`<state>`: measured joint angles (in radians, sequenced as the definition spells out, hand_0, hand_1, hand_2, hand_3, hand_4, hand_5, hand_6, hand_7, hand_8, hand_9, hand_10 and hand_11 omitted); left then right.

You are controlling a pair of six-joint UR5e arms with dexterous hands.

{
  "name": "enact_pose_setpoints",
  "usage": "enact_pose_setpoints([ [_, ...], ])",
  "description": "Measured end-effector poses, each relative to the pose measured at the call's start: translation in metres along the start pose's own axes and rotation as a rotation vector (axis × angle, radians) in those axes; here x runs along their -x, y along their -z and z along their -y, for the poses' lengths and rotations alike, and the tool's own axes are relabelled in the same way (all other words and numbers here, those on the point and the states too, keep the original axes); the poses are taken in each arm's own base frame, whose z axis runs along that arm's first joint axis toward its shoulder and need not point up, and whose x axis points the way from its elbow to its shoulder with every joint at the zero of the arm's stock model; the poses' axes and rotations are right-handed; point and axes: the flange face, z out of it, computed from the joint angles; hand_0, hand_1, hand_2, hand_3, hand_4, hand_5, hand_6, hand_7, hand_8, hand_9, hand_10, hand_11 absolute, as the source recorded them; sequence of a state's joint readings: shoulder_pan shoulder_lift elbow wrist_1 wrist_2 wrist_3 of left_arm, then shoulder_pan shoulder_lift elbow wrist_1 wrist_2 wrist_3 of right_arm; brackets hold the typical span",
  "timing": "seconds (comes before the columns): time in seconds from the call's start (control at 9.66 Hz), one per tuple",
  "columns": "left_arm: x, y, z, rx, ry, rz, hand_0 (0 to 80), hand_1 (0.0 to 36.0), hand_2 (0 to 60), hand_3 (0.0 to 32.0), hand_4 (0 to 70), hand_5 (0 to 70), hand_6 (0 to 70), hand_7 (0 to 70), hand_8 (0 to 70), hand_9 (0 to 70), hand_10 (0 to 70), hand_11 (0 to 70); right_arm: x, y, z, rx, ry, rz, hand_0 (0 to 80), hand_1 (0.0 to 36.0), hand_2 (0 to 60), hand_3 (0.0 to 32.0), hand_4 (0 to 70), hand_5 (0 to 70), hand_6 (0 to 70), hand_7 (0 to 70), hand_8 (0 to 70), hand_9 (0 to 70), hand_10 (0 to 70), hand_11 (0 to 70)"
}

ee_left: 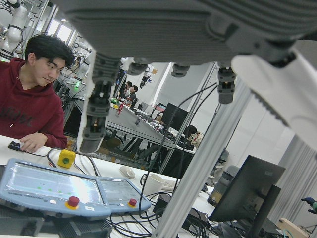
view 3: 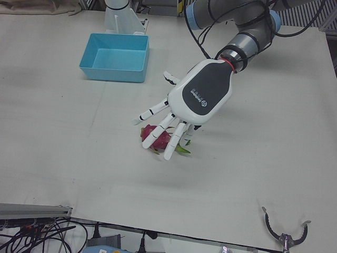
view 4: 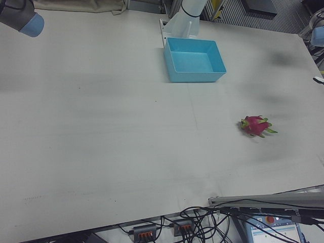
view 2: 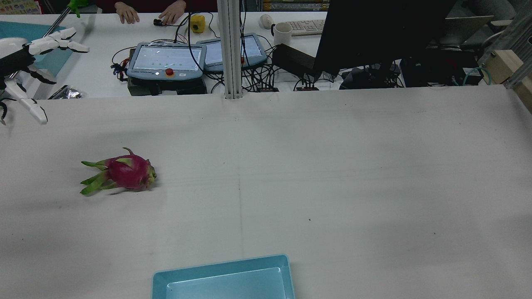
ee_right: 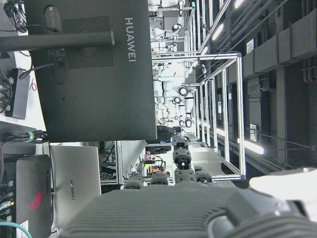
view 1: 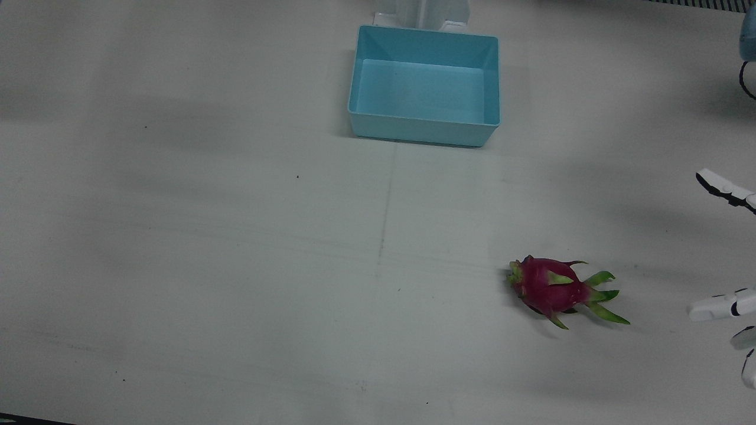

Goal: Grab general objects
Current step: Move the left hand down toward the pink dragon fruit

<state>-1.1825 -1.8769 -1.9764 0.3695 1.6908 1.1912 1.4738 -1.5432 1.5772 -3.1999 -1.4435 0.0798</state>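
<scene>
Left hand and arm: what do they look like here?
The left hand has a dark grey back panel with small white lettering, a white shell, and white fingers with black joints. A red ring marks the wrist. The arm is silver-grey with light-blue joint caps and a black cable.

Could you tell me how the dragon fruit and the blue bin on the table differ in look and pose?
The dragon fruit is magenta, rounded and irregular, with green leafy tips; the blue bin is light blue, rectangular and straight-walled. The dragon fruit lies on its side on the left arm's half, with the open left hand above it; the blue bin stands upright near the middle, close to the pedestals, and is empty. Both rest on the white table, untouched.
</scene>
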Motion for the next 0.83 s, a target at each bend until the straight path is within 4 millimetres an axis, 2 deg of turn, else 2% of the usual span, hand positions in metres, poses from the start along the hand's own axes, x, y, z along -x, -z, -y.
enact_pose_setpoints([
  [0.1, 0.01, -0.011, -0.025, 0.023, -0.021, -0.012, 52.7, 17.7, 0.0, 32.0, 0.0, 18.5, 0.0, 0.4, 2.8, 0.0, 0.0, 0.0, 0.0, 0.0, 0.0, 0.0, 0.0, 0.0, 0.0, 0.0, 0.0, 0.0, 0.0, 0.0, 0.0, 0.0, 0.0, 0.0, 0.0, 0.0],
  [0.21, 0.024, -0.021, -0.054, 0.042, -0.054, -0.012, 54.0, 19.8, 0.0, 32.0, 0.0, 13.8, 0.0, 0.2, 2.0, 0.0, 0.0, 0.0, 0.0, 0.0, 0.0, 0.0, 0.0, 0.0, 0.0, 0.0, 0.0, 0.0, 0.0, 0.0, 0.0, 0.0, 0.0, 0.0, 0.0, 0.0],
  [0.31, 0.038, -0.022, -0.071, 0.021, -0.081, 0.001, 55.3, 21.4, 0.0, 32.0, 0.0, 7.3, 0.0, 1.6, 2.1, 0.0, 0.0, 0.0, 0.0, 0.0, 0.0, 0.0, 0.0, 0.0, 0.0, 0.0, 0.0, 0.0, 0.0, 0.0, 0.0, 0.0, 0.0, 0.0, 0.0, 0.0],
  [0.62, 0.068, -0.013, -0.098, -0.091, -0.117, 0.106, 53.3, 18.7, 0.0, 32.0, 0.0, 6.6, 0.0, 2.7, 2.4, 0.0, 0.0, 0.0, 0.0, 0.0, 0.0, 0.0, 0.0, 0.0, 0.0, 0.0, 0.0, 0.0, 0.0, 0.0, 0.0, 0.0, 0.0, 0.0, 0.0, 0.0],
  [0.72, 0.075, -0.012, -0.11, -0.098, -0.118, 0.135, 53.7, 19.6, 0.0, 32.0, 0.0, 8.6, 0.0, 4.6, 2.1, 0.0, 0.0, 0.0, 0.0, 0.0, 0.0, 0.0, 0.0, 0.0, 0.0, 0.0, 0.0, 0.0, 0.0, 0.0, 0.0, 0.0, 0.0, 0.0, 0.0, 0.0],
  [0.83, 0.082, -0.012, -0.121, -0.104, -0.117, 0.152, 55.3, 21.4, 0.0, 32.0, 0.0, 11.4, 0.0, 1.7, 0.6, 0.0, 0.0, 0.0, 0.0, 0.0, 0.0, 0.0, 0.0, 0.0, 0.0, 0.0, 0.0, 0.0, 0.0, 0.0, 0.0, 0.0, 0.0, 0.0, 0.0, 0.0],
])
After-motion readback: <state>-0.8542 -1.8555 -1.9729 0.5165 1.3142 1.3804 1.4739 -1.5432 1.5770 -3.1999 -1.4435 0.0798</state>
